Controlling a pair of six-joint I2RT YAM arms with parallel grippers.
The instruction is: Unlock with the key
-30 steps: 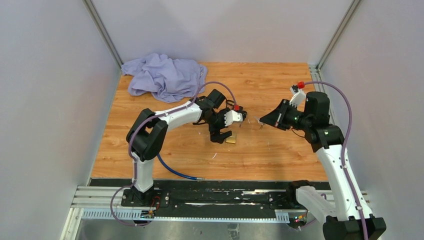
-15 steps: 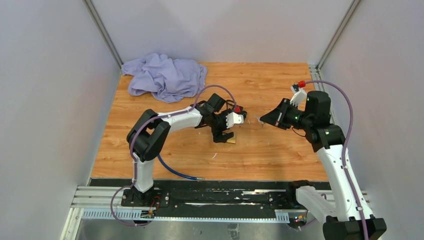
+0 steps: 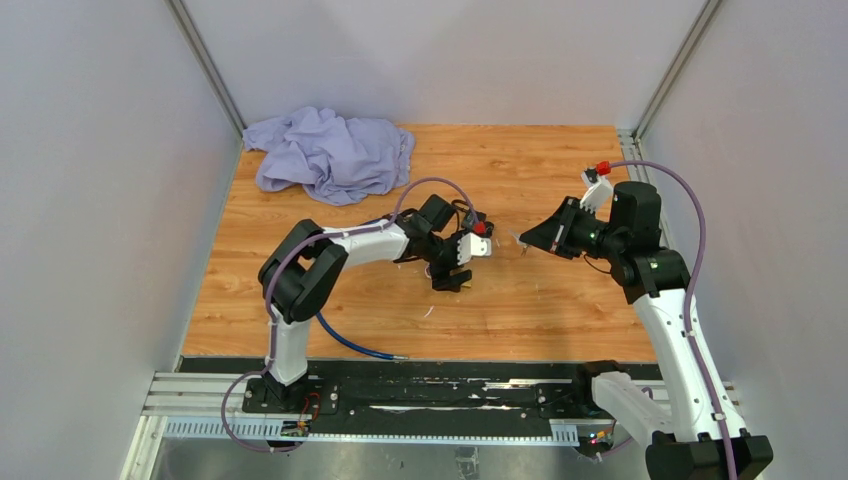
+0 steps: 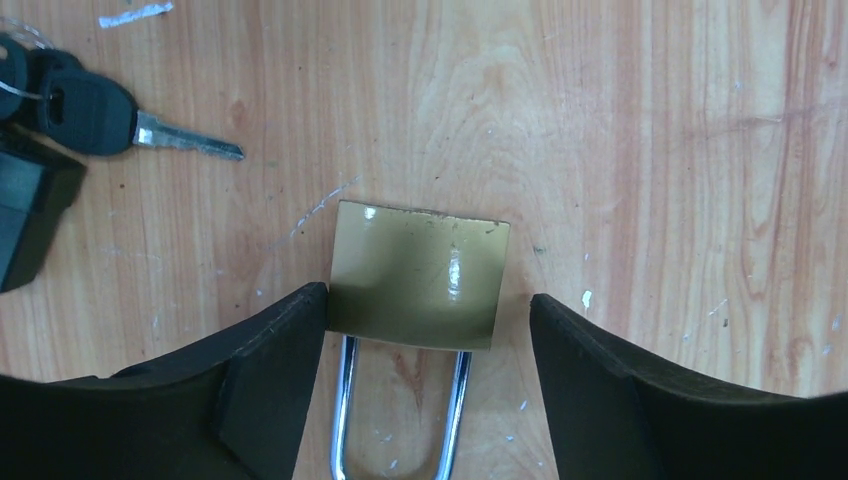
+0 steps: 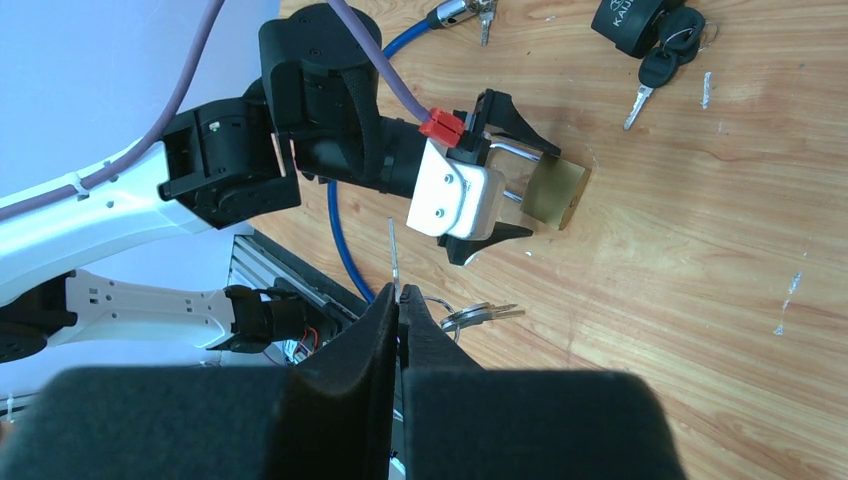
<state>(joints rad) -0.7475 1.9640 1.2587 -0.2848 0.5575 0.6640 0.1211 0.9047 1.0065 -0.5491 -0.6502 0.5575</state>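
Wooden worktop [image 3: 540, 160] carries the brass padlock [image 4: 420, 275] lying flat near its middle, between the spread fingers of the left tool [image 4: 428, 302]. One finger touches its side and the other stands just off. The right tool [image 5: 398, 298] is clamped on the key [image 5: 393, 250], whose blade pokes out.

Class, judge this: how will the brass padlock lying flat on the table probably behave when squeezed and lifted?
The padlock looks solid metal, so probably rigid and heavy for its size. Its glossy flat sides may slip between the left gripper's fingers. Lying flat, it should slide rather than roll if pushed.
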